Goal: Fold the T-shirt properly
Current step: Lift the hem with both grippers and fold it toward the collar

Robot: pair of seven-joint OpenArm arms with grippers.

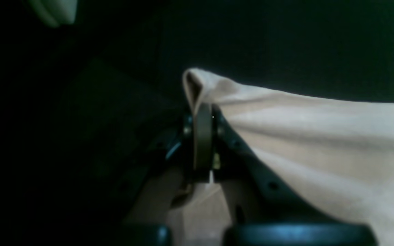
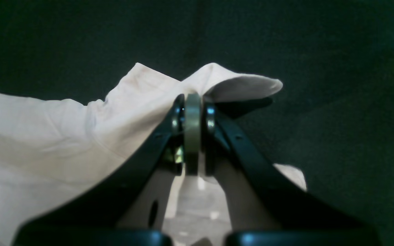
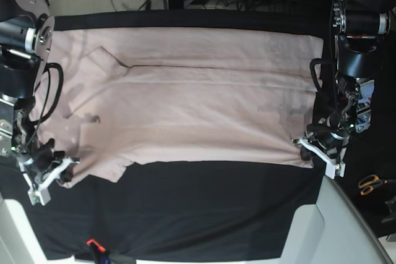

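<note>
Pink T-shirt (image 3: 185,103) spread across the black table cloth (image 3: 204,208), reaching toward its far edge. Left claw (image 1: 202,112) clamped on one near corner. Right claw (image 2: 193,102) pinching the other.

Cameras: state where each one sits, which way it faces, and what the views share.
Left wrist: rides behind the left gripper, looking along it; shut on the T-shirt edge.
Right wrist: behind the right gripper, looking along it; shut on a shirt corner.
Base: overhead, looking down on the black table cloth, both arms at the sides.
Shared: all three show the T-shirt.
</note>
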